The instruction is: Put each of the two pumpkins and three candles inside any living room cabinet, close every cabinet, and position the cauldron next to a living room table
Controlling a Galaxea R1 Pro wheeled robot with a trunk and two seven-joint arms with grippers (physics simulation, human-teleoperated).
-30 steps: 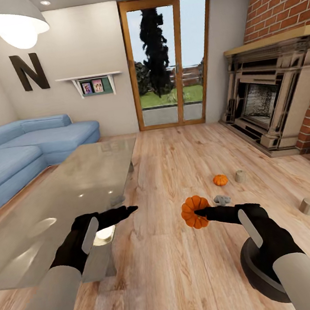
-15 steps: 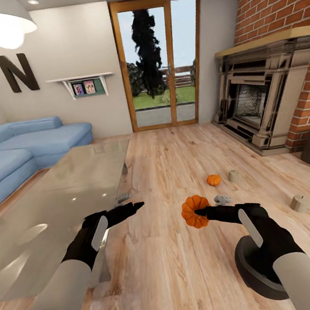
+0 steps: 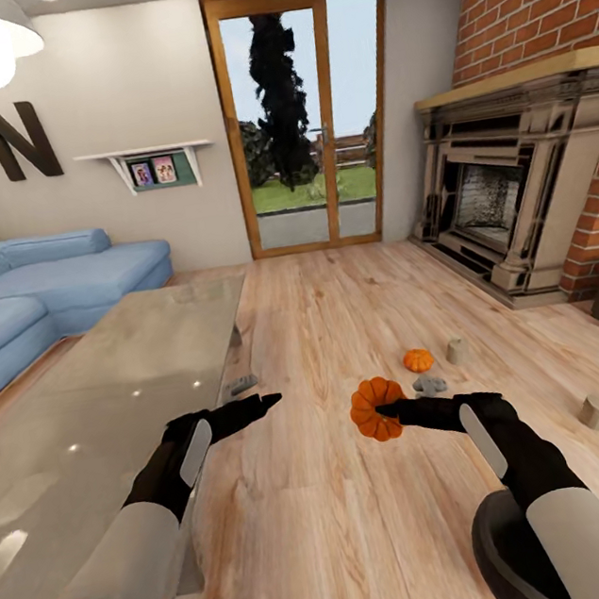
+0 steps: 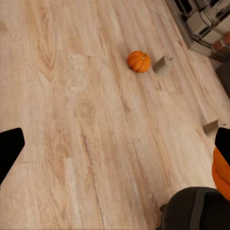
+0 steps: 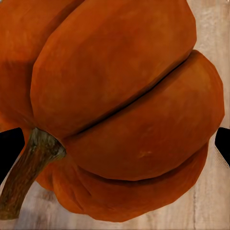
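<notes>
Gripping one pumpkin [image 3: 376,409] between its black fingers, the right gripper [image 3: 384,412] holds it above the wooden floor [image 3: 350,521], right of the glass-topped table [image 3: 95,404]. In the right wrist view that pumpkin [image 5: 115,110] shows close up, its ribs and brown stem clear, with a dark fingertip at each side.

The left gripper [image 3: 262,402] hangs over the near right edge of the table; its fingers look close together from the head, but the left wrist view shows a black fingertip at each edge with bare floor between, so the claw is wide and holds nothing.

The second pumpkin [image 3: 419,360] sits on the floor farther off, toward the fireplace [image 3: 505,204]. One candle [image 3: 456,350] stands just to its right, and in the left wrist view the same pair [image 4: 139,61] sit close together. Another candle [image 3: 598,412] stands well apart at the right. A small grey thing [image 3: 429,383] lies on the floor near the second pumpkin; what it is cannot be told.

The black cauldron [image 3: 502,552] sits on the floor at the near right, partly behind the right forearm. A blue sofa [image 3: 41,288] lies far left, and glass doors [image 3: 305,122] stand at the far wall.
</notes>
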